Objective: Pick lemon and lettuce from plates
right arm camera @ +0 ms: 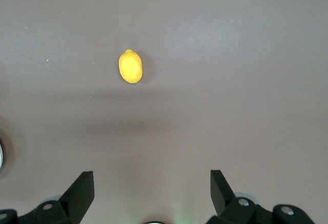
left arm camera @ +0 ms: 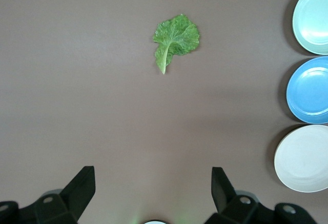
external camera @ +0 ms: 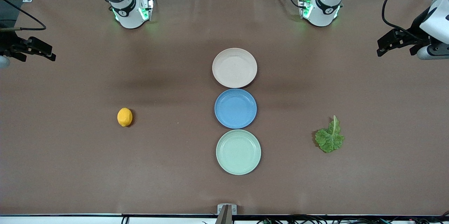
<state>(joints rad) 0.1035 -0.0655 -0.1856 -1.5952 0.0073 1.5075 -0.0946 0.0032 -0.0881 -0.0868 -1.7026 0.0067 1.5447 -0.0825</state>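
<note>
The lemon lay bare on the tabletop toward the right arm's end, and the lettuce toward the left arm's end, both well apart from the beige-pink plate, blue plate and pale green plate, all empty. Left tool and right tool hung high at the table's ends, fingers spread. Each pick probably called for a centred vertical descent, the lettuce taken at its stalk

Lemon lying alone on brown table, right gripper fingers spread wide above
</note>
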